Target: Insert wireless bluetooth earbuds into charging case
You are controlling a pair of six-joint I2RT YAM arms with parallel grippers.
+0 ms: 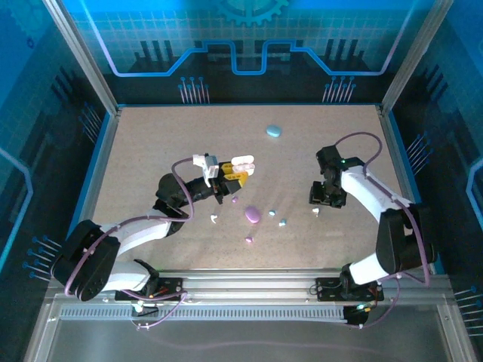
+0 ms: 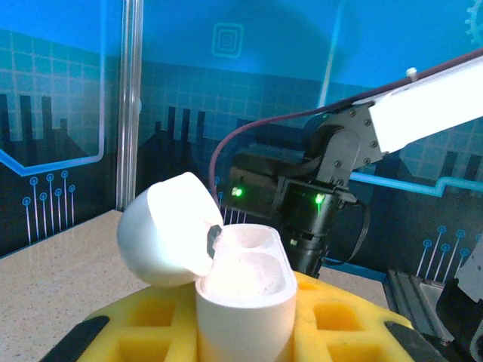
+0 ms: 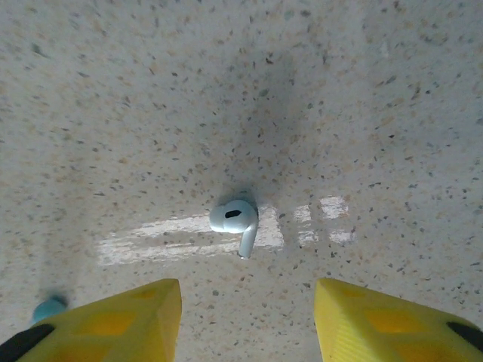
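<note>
The step in hand looks like the pick-up of a bud for a case that is already held ready. The left hand (image 1: pixel 234 174) is closed on the white charging case (image 2: pixel 245 298), its yellow fingers (image 2: pixel 147 324) pressed to the case's sides. The case stands upright in the grip and seems to be raised off the tabletop (image 1: pixel 151 143), with the lid (image 2: pixel 162 234) flipped open to one side and both wells looking empty. The right hand (image 3: pixel 247 305) hangs low over a white earbud (image 3: pixel 235 219), fingers wide apart and holding nothing. The bud lies on its side on the tabletop, between the fingertips and a little ahead of them. As I judge it, the next move calls for a short drop and a gentle close centred on the bud's body, so that so small and smooth a thing does not squirt out, then a carry across to the open case. A purple bud (image 1: pixel 235 200) and a light blue bud (image 1: pixel 283 222) lie near a shut purple case (image 1: pixel 253 215); a light blue case (image 1: pixel 273 131) sits well apart toward the far edge. The tabletop is pale and speckled, with a streak of glare beside the white bud. Blue printed walls (image 1: pixel 241 30) and metal frame posts (image 1: pixel 79 54) enclose it.
</note>
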